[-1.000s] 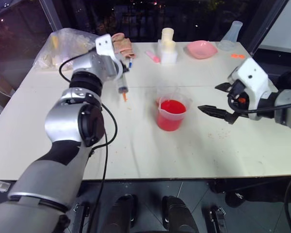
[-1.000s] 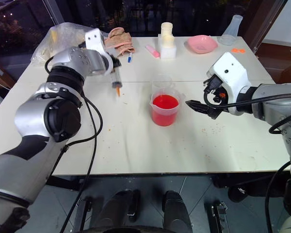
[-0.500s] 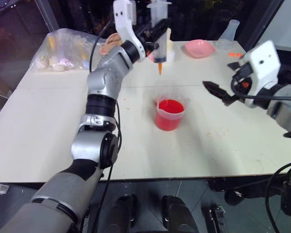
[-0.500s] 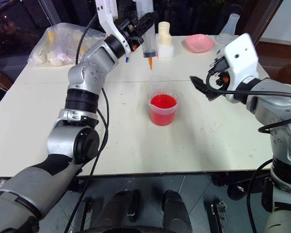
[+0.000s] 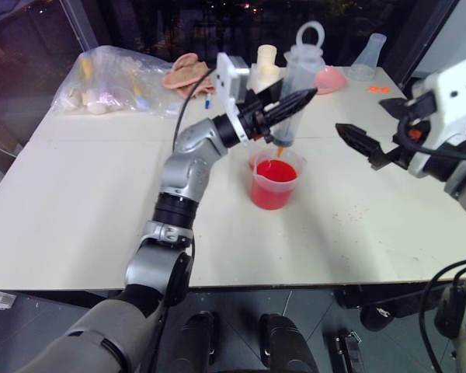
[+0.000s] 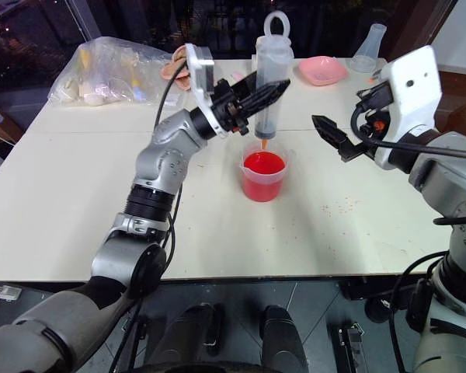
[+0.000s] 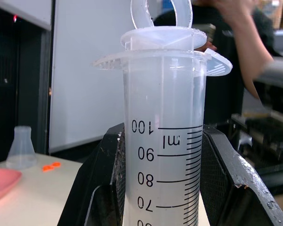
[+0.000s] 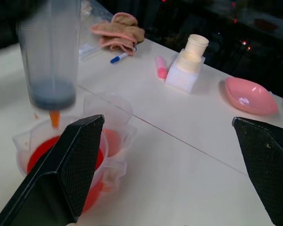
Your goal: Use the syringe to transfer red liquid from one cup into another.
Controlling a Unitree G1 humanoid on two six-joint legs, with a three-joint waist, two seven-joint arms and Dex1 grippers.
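near the table's middle sits the beaker (image 6: 262, 176) w/ red liquid (image 6: 262, 165); the clear cup (image 8: 108, 106) touches its far side. just above, our left gripper (image 6: 258, 97) clamps the syringe (image 6: 269, 87) mid-barrel, upright, orange tip over the red. light, stiff, slick plastic, we judge; grip barrel, not plunger. right gripper (image 6: 332, 137) gapes wide, empty, to the right.

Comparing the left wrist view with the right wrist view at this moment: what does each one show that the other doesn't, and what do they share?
Left wrist view: the syringe's printed scale, flange and plunger ring, the left claw's fingers clamped on the barrel, a clear flask and a person's arm behind.

Right wrist view: the syringe's orange tip just above the red liquid in the beaker, the colourless cup behind it, a pink marker, and the right claw wide open.

Both: the syringe, upright, the white table and the pink dish.
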